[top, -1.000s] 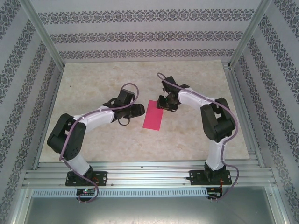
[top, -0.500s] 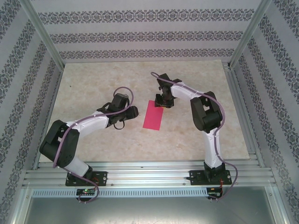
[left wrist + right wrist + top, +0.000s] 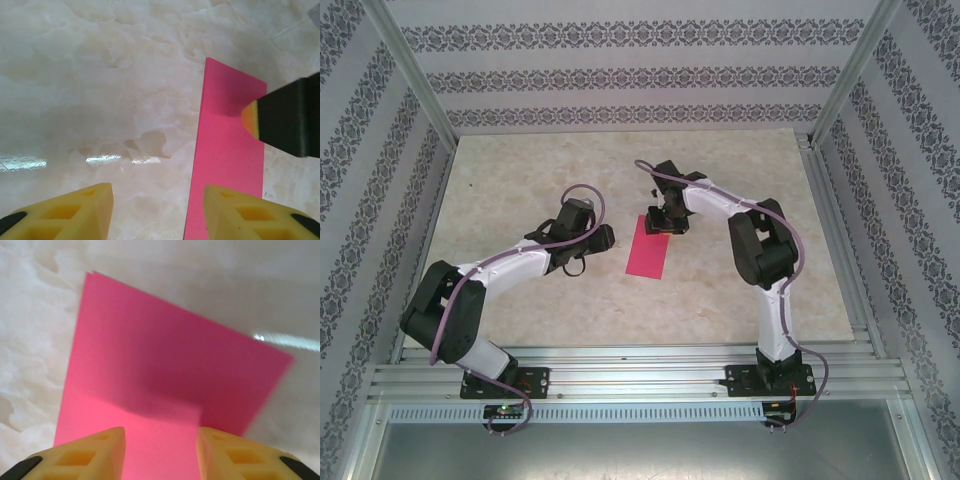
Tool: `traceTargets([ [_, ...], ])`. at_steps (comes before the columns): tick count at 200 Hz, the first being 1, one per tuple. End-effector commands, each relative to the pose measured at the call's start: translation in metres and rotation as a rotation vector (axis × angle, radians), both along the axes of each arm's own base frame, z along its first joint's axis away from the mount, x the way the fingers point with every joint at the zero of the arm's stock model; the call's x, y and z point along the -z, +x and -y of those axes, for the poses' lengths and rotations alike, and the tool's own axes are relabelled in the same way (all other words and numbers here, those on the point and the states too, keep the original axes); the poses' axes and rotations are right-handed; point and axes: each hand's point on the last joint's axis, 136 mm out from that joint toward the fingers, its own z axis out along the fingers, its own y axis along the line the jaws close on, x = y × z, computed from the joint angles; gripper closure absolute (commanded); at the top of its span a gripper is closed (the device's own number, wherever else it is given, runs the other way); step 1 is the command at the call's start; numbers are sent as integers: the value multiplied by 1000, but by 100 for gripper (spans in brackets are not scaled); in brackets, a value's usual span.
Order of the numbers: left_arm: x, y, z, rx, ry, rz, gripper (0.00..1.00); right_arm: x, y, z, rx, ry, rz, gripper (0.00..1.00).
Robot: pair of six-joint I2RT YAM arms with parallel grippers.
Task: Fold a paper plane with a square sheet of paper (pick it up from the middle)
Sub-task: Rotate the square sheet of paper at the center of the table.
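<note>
The square sheet of paper (image 3: 647,252) lies flat on the marble table as a narrow magenta rectangle, doubled over with a layered edge along its left side (image 3: 227,150). My left gripper (image 3: 608,237) is open just left of the sheet; in the left wrist view (image 3: 157,200) its right fingertip (image 3: 240,210) hangs over the sheet's near left edge. My right gripper (image 3: 660,222) is open over the sheet's far end, low above the pink surface (image 3: 165,355), with nothing between its fingers (image 3: 161,440). One right fingertip (image 3: 252,119) casts a shadow on the sheet. There is no paper plane.
The marble tabletop (image 3: 520,190) stretches bare to the left and behind. Patterned walls with metal posts (image 3: 410,75) enclose it. An aluminium rail (image 3: 640,375) runs along the near edge by both arm bases.
The right arm has stretched out, carrying its gripper a little left and farther to the sheet's far end, and its jaws have widened. The left arm's elbow has swung left; the sheet stays put.
</note>
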Motion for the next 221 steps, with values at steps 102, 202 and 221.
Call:
traceTargets([
  [102, 6, 7, 6, 24, 1, -18, 45, 7, 9, 9, 99, 65, -17, 53],
  [202, 4, 5, -1, 2, 16, -16, 46, 4, 16, -28, -38, 113, -23, 54],
  [221, 4, 5, 0, 9, 14, -15, 47, -4, 17, -26, -64, 102, 2, 54],
])
